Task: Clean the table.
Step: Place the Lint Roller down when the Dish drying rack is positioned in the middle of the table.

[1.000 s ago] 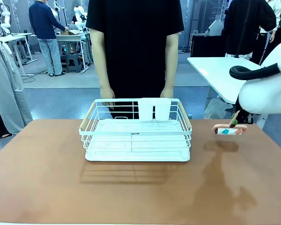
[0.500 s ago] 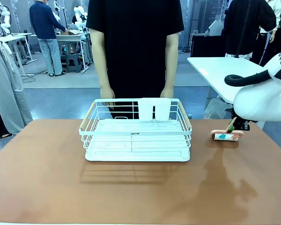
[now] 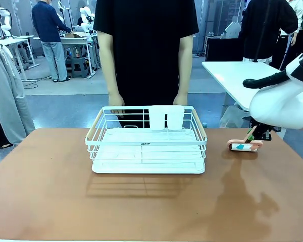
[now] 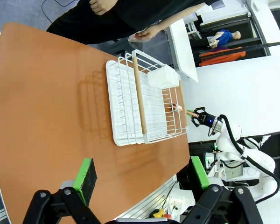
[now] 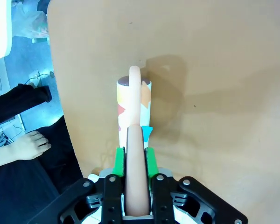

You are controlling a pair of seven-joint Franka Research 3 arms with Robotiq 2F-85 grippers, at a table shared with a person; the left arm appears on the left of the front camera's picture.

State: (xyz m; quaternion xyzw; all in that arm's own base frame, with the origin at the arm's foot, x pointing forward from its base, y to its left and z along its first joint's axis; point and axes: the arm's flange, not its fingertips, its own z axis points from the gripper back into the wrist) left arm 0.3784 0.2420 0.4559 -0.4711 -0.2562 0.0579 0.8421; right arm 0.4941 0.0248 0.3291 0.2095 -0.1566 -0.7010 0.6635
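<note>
Terracotta table; white wire rack with pale wood handles; roller with a peach-pink handle and a white drum patterned in orange, brown and teal; right gripper black with green pads; person's shirt black

right gripper mostly hidden behind its arm; person cropped at top edge

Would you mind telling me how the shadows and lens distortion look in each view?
Front view: soft shadows fall toward the camera from the white rack and the right arm onto the table. Left wrist view: wide-angle bend curves the table edge. Right wrist view: the lint roller casts a soft shadow; image sharp.
</note>
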